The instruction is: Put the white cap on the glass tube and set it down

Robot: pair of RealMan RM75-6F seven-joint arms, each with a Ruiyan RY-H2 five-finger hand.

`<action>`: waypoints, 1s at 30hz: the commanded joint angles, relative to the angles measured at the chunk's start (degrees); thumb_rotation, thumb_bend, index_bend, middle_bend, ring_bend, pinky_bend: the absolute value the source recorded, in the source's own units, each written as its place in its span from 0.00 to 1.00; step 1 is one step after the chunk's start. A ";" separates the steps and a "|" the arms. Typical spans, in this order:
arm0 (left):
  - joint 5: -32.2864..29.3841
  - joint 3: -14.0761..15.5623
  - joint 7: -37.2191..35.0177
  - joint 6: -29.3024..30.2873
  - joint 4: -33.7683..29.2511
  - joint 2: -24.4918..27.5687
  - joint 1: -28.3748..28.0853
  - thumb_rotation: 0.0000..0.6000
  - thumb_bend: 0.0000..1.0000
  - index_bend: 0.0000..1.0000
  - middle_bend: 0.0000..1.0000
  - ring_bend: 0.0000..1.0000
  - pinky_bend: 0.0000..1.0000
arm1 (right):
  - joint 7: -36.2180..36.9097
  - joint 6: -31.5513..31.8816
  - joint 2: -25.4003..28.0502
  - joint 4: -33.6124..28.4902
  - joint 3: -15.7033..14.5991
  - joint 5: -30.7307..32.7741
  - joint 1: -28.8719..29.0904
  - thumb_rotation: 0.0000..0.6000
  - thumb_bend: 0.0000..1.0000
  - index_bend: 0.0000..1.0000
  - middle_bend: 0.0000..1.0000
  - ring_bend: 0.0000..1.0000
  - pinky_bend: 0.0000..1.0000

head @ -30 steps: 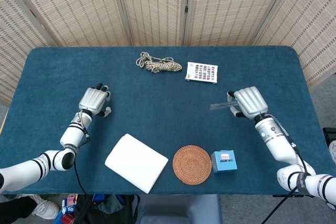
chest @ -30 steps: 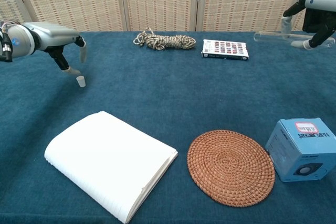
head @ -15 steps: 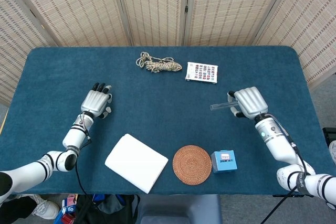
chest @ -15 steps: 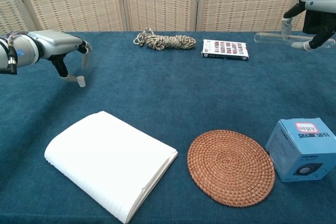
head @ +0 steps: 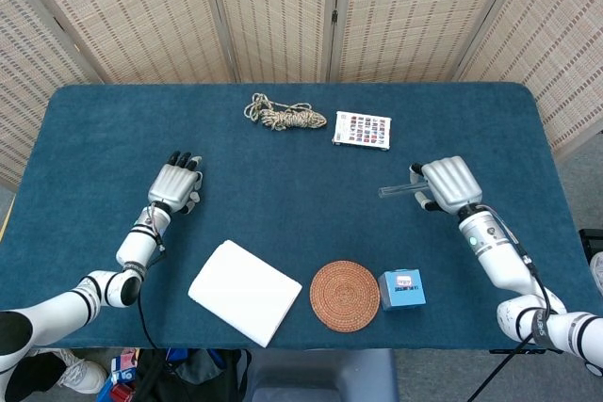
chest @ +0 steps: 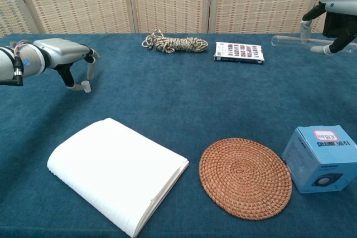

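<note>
A small white cap (chest: 86, 86) stands on the blue table (chest: 184, 104) at the left. My left hand (chest: 60, 54) hangs low right over it, thumb and a finger reaching down on either side, with no clear grip. In the head view the left hand (head: 174, 184) hides the cap. My right hand (head: 450, 184) holds a clear glass tube (head: 397, 190) level above the table at the right, its open end pointing left. The chest view shows the same right hand (chest: 338, 19) and the tube (chest: 290, 39) at the upper right edge.
A coiled rope (head: 285, 117) and a patterned card (head: 362, 130) lie at the back. Along the front edge are a white notebook (head: 245, 291), a round woven coaster (head: 345, 296) and a small blue box (head: 401, 290).
My left hand has come down and slightly toward me, closing in around the cap, which has not moved. The right hand and tube have stayed nearly still.
</note>
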 commanded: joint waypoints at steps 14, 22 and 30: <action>0.57 -0.89 0.20 -1.72 1.76 -0.79 0.27 1.00 0.33 0.44 0.00 0.00 0.00 | 0.29 -0.42 -0.29 0.64 -0.01 0.06 0.07 1.00 0.45 0.96 1.00 1.00 1.00; 0.38 -1.23 0.75 -2.04 1.13 -0.33 0.38 1.00 0.34 0.44 0.00 0.00 0.00 | 0.33 -0.49 -0.32 0.70 0.05 0.13 0.10 1.00 0.45 0.96 1.00 1.00 1.00; -0.16 -1.36 1.57 -2.34 0.93 -0.45 0.35 1.00 0.34 0.45 0.00 0.00 0.00 | 0.30 -0.50 -0.29 0.73 0.04 0.33 0.03 1.00 0.45 0.96 1.00 1.00 1.00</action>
